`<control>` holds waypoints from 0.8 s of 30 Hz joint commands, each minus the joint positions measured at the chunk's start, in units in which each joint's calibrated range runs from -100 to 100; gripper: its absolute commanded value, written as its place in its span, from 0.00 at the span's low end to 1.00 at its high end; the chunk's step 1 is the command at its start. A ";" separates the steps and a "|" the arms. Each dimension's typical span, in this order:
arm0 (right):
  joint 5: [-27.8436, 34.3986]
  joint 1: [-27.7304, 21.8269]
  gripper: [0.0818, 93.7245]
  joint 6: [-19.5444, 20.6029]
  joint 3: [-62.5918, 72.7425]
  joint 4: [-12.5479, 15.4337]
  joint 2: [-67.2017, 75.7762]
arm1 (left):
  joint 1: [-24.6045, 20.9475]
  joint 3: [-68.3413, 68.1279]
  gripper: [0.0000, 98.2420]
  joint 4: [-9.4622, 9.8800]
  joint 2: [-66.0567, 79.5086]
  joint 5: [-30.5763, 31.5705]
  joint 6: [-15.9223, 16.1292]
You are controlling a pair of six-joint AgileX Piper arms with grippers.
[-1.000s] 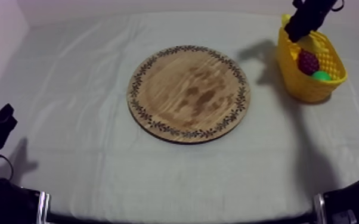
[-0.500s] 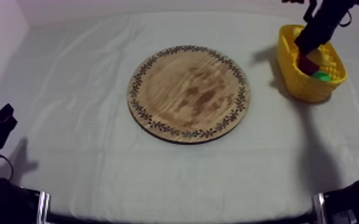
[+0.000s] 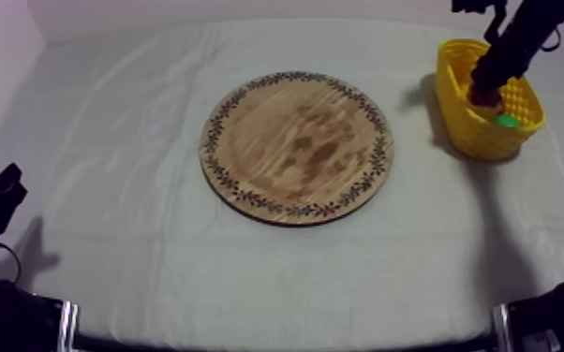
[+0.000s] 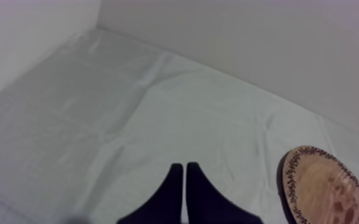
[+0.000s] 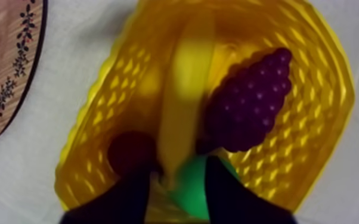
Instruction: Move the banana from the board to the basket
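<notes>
The banana (image 5: pixel 185 101) lies lengthwise inside the yellow basket (image 5: pixel 98 143), its near end between the fingertips of my right gripper (image 5: pixel 179 184). In the top view that gripper (image 3: pixel 485 92) reaches down into the basket (image 3: pixel 456 117) at the table's far right. The round wooden board (image 3: pixel 296 147) at the centre has nothing on it. My left gripper (image 3: pixel 7 180) rests low at the left edge, shut on nothing; its fingers (image 4: pixel 176 179) lie together as a narrow wedge.
In the basket with the banana are a bunch of purple grapes (image 5: pixel 250 101), a green pear (image 5: pixel 192 189) under the fingertips and a small red fruit (image 5: pixel 131 152). The board's edge (image 5: pixel 6 71) lies beside the basket.
My right gripper has moved right and down from above the basket's far side into the basket, and is closing on the banana. The left arm has not moved.
</notes>
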State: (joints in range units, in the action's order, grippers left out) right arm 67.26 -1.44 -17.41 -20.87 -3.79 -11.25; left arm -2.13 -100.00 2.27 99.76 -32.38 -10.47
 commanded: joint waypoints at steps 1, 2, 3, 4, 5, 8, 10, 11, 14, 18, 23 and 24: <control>-0.31 -0.19 0.12 -0.14 -1.48 0.59 2.83 | -0.01 0.00 0.00 0.00 -0.02 0.04 -0.01; -0.36 -0.29 0.09 -0.23 -2.30 0.90 4.21 | -0.01 0.00 0.00 0.00 -0.02 0.04 -0.01; -0.42 -0.39 0.06 -0.32 -3.14 1.23 5.71 | -0.01 0.00 0.00 0.00 -0.02 0.04 -0.01; -0.42 -0.51 0.05 -0.43 -4.02 1.56 7.30 | -0.01 0.00 0.00 0.00 -0.02 0.04 -0.01; -0.34 -0.61 0.03 -0.58 -4.98 1.95 8.97 | -0.01 0.00 0.00 0.00 -0.02 0.04 -0.01; -0.25 -0.86 0.02 -0.88 -8.34 2.97 14.69 | -0.01 0.00 0.00 0.00 -0.02 0.04 -0.01; -0.37 -0.74 0.01 -0.80 -11.00 3.35 18.99 | -0.01 0.00 0.00 0.00 -0.02 0.04 -0.01; -0.40 -0.57 0.01 -0.67 -12.40 3.46 21.25 | -0.01 0.00 0.00 0.00 -0.02 0.04 -0.01; -0.67 -0.14 0.01 -0.17 -16.46 3.73 28.32 | -0.01 0.00 0.00 0.00 -0.02 0.04 -0.01; -3.05 -0.23 0.01 1.25 -22.25 3.26 38.46 | -0.01 0.00 0.00 0.00 -0.02 0.04 -0.01; -5.47 -0.92 0.01 2.56 -30.01 2.88 50.84 | -0.01 0.00 0.00 0.00 -0.02 0.04 -0.01; -5.69 -0.86 0.01 2.85 -31.41 2.71 53.30 | -0.01 0.00 0.00 0.00 -0.02 0.04 -0.01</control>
State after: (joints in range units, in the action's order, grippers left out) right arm 61.87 -2.36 -14.82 -49.06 -0.97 33.70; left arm -2.13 -100.00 2.27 99.76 -32.38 -10.47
